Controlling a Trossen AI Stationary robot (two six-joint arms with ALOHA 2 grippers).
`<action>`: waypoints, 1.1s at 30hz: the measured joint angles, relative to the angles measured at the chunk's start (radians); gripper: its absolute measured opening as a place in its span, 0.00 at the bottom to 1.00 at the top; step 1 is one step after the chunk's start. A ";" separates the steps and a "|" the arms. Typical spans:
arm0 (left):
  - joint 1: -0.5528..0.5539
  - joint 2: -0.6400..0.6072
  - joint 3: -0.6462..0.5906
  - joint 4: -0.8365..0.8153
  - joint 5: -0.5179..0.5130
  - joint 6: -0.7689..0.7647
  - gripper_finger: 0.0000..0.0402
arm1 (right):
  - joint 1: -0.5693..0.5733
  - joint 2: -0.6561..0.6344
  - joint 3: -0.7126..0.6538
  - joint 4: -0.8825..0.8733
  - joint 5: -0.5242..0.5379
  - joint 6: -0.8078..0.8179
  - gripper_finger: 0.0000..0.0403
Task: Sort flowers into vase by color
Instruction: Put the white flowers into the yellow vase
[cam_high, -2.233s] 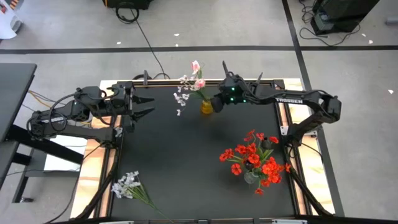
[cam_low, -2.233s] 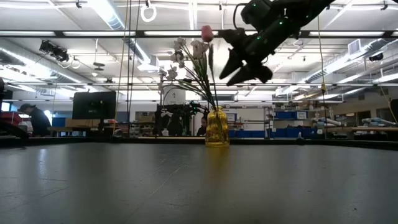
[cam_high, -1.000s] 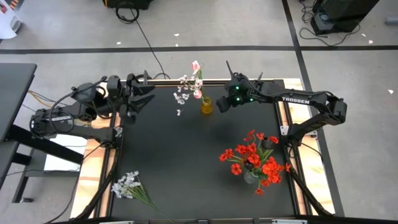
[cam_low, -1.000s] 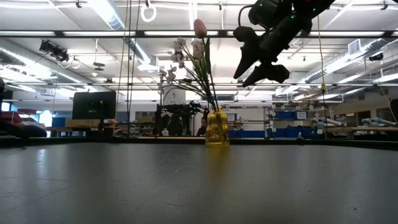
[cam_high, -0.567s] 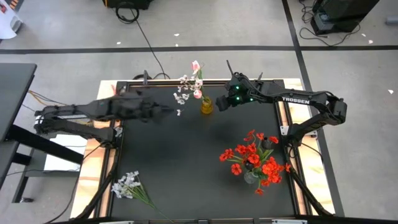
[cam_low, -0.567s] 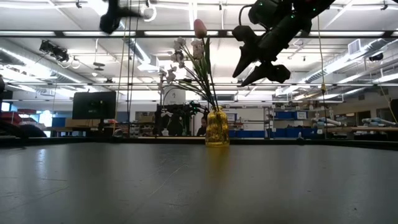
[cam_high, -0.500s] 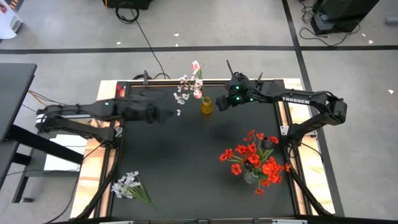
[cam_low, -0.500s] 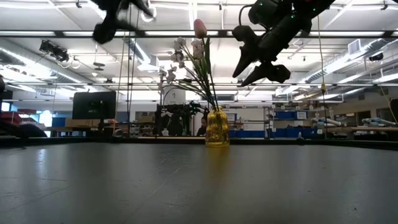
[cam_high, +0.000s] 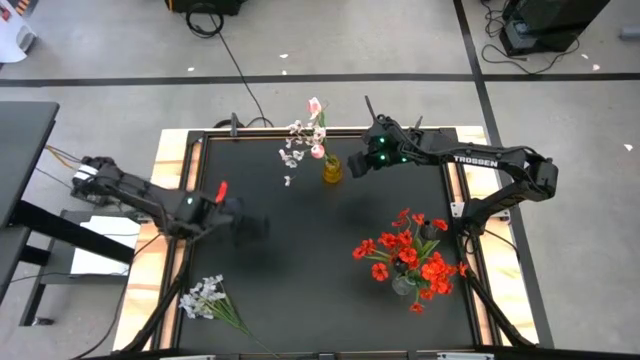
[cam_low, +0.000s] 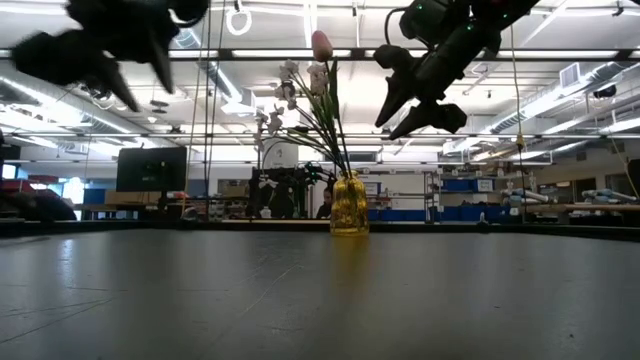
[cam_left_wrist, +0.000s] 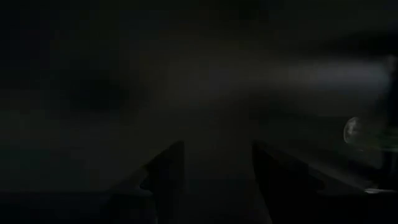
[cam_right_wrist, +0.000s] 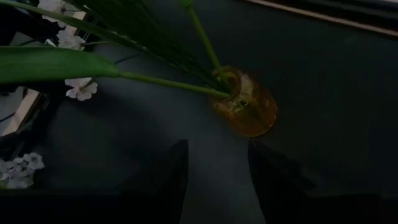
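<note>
At your 7 o'clock a white spray (cam_high: 207, 296) lies on the surface (cam_high: 300, 250); red flowers (cam_high: 407, 259) stand at 4. Your left gripper (cam_high: 245, 224) hovers at 9, fingers parted, empty. At 12, your right gripper (cam_high: 352, 166), released, hangs beside the yellow vase (cam_high: 332, 171) holding pink and white stems.

A robotics lab or industrial workshop. The low view looks across the black matte desk (cam_low: 320, 300) into a large open hall with rows of long fluorescent ceiling lights (cam_low: 190, 40), exposed beams, a dark flat monitor (cam_low: 151, 169) and blue storage bins on shelving (cam_low: 470, 185). From above, the grey concrete floor (cam_high: 90, 50) carries black tape lines and a trailing black power cable (cam_high: 235, 65).
</note>
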 joint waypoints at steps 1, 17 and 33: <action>-0.033 0.006 0.000 -0.006 0.000 -0.055 0.48 | 0.000 0.000 0.000 0.000 0.002 -0.005 0.43; -0.336 0.164 0.000 0.081 0.180 0.273 0.48 | -0.039 0.000 0.000 0.012 -0.008 -0.070 0.43; -0.531 0.330 0.000 0.183 0.224 1.132 0.48 | -0.060 0.000 0.000 0.004 -0.079 -0.068 0.43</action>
